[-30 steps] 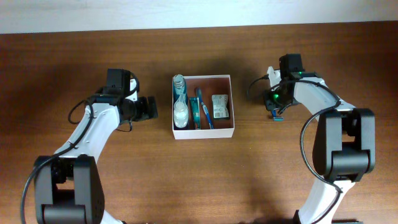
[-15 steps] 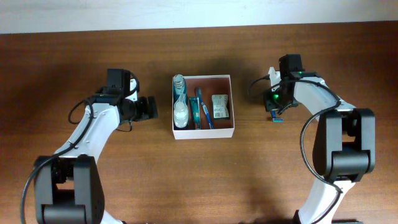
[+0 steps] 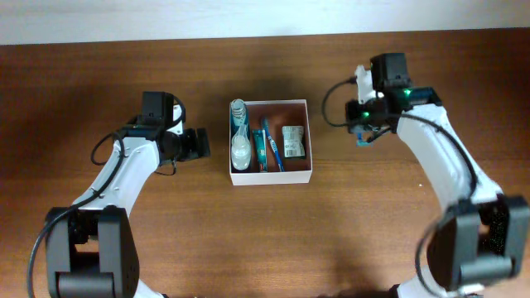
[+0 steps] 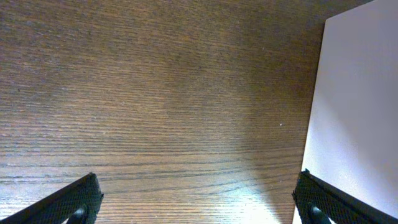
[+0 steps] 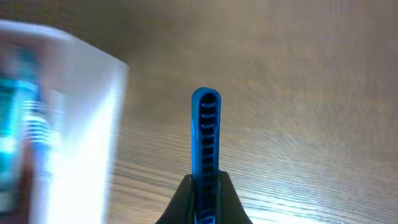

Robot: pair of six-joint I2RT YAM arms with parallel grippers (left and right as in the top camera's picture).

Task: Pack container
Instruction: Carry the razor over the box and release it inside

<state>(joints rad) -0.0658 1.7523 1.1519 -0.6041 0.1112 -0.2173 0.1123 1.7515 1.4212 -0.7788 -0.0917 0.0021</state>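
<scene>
Blue and narrow, the ribbed strip (image 3: pixel 362 141) in the right gripper (image 3: pixel 364 132) is now lifted well above the table (image 3: pixel 265 240) and closer to the container (image 3: pixel 271 176) than a second ago. The right arm's elbow has swung outward toward the table's right edge. The left arm and the container have not shifted. In the right wrist view the dark fingers (image 5: pixel 225 190) are closed tight on the lower end of the strip (image 5: pixel 206 137), which stands straight up between them. The container's white wall (image 5: pixel 81 143) is blurred at the left of that view. The left gripper (image 3: pixel 199 143) hangs just beside the container's left wall. Its fingers (image 4: pixel 74 199) are spread wide with only bare wood between them, and the white wall (image 4: pixel 360 112) fills the right of the left wrist view. The container rests at the middle of the table, holding a clear bottle (image 3: pixel 238 136), a blue toothbrush (image 3: pixel 269 145) and a green-and-white packet (image 3: pixel 291 142) side by side.
</scene>
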